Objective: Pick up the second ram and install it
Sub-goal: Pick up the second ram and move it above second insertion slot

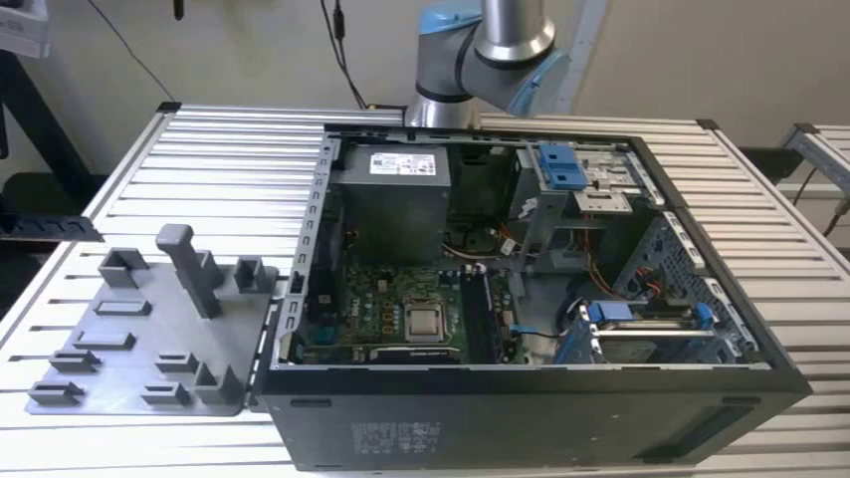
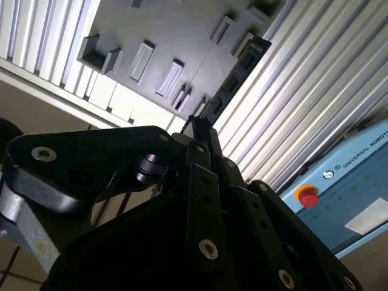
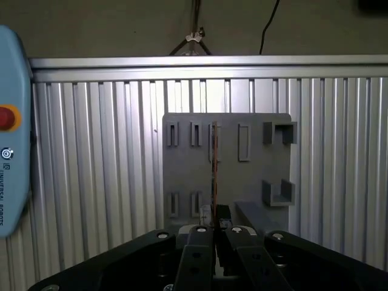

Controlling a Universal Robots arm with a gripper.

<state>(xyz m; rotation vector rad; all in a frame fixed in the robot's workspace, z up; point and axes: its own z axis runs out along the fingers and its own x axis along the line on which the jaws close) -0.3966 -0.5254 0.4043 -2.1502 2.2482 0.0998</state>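
Plainly the pickup half is finished. In both wrist views the claw (image 3: 215, 229) (image 2: 197, 130) is pressed together on the second ram (image 3: 214, 170) (image 2: 233, 79), pinching it by one end so that the rest of the stick juts out beyond the fingertips. In the first wrist view the ram shows edge-on as a thin line. In the second wrist view its dark flat face and row of chips are visible.

The ram touches nothing but the claw. Behind it lies the grey holder plate (image 3: 230, 182) (image 2: 182, 36) with its slots and pockets, and the plate looks well apart from the stick, so the claw hangs high over it, not at it. In the exterior view that same plate (image 1: 146, 329) sits on the slatted surface (image 1: 199, 169), just beside the open computer case (image 1: 531, 398), on the exterior view's left. The arm (image 1: 499, 40) climbs out past the top edge there.

Installing is the part left to do. The motherboard (image 1: 385, 299) lies flat in the bottom of the case, and the memory slots (image 1: 485, 304) beside the processor socket are where the stick belongs. They are dark and narrow from this angle, so I can't tell whether one already holds a stick.
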